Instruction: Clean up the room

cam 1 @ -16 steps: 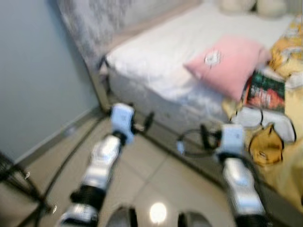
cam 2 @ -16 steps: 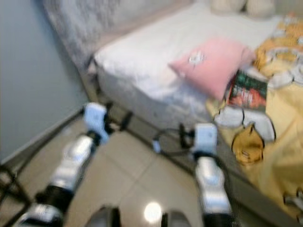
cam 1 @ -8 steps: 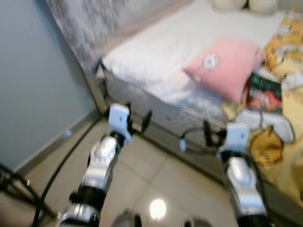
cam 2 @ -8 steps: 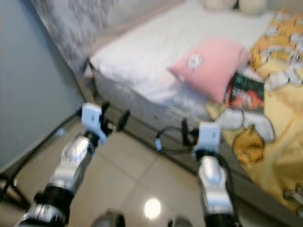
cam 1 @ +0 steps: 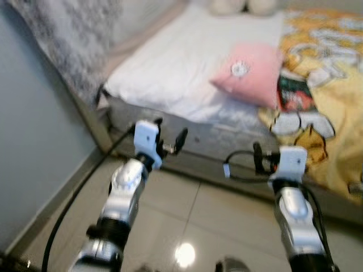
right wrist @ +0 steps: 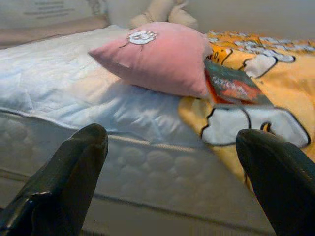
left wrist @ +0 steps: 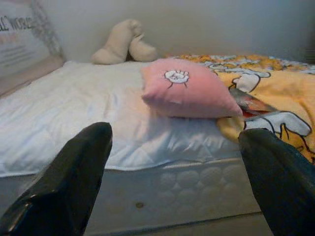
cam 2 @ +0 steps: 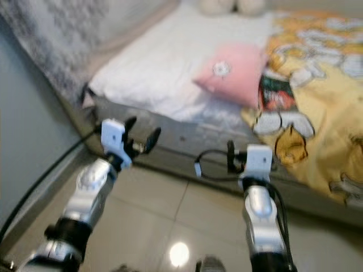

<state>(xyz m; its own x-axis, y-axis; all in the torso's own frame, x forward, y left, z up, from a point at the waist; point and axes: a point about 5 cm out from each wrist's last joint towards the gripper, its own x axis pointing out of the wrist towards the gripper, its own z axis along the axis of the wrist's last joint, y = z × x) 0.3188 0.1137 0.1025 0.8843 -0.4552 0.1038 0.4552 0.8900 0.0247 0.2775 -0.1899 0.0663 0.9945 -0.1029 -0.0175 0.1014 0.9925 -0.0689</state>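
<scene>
Bare white mattress (cam 1: 170,79) lies open ahead; pink pillow (cam 1: 248,73) and yellow blanket (cam 1: 329,107) crowd its right.

Quilted white mattress (left wrist: 74,123) — soft pink cloth pillow (left wrist: 189,91), glossy floor tiles (cam 1: 187,215)

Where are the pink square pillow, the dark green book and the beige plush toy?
Pink square pillow (right wrist: 162,61), right wrist view, middle of its front face.
Dark green book (right wrist: 234,86), right wrist view, centre of its cover.
Beige plush toy (left wrist: 118,43), left wrist view, its larger left lobe.
</scene>
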